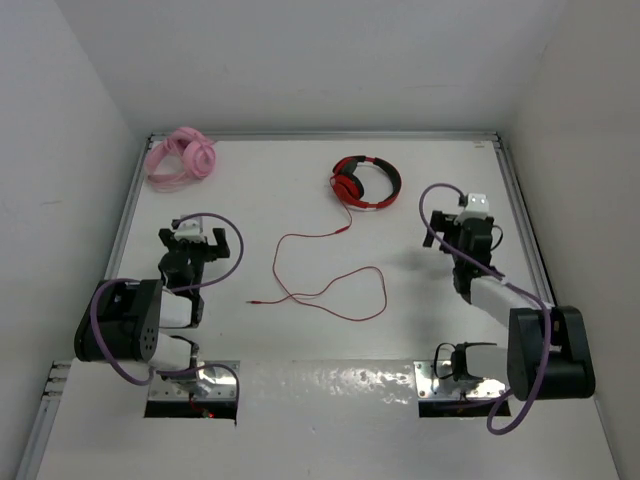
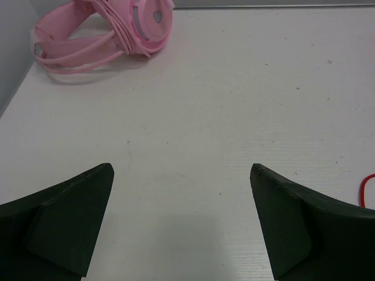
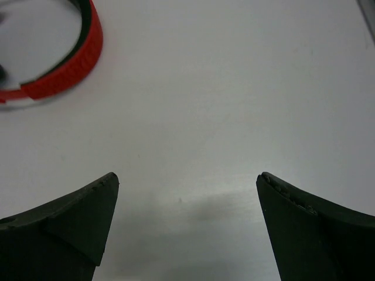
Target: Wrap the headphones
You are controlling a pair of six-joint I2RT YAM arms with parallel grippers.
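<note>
The red headphones (image 1: 365, 182) lie at the back middle of the table, their black-and-red headband toward the right. The thin red cord (image 1: 330, 285) runs from them forward in loose loops, ending near the table's middle. My left gripper (image 1: 195, 238) is open and empty, left of the cord; a bit of cord (image 2: 368, 188) shows at the right edge of its wrist view. My right gripper (image 1: 470, 215) is open and empty, right of the headphones. Its wrist view shows the headband (image 3: 70, 67) at upper left, ahead of the jaws (image 3: 186, 181).
Pink headphones (image 1: 182, 157) lie at the back left corner, also in the left wrist view (image 2: 105, 32). White walls enclose the table (image 1: 300, 380) on three sides. Metal rails run along the left and right edges.
</note>
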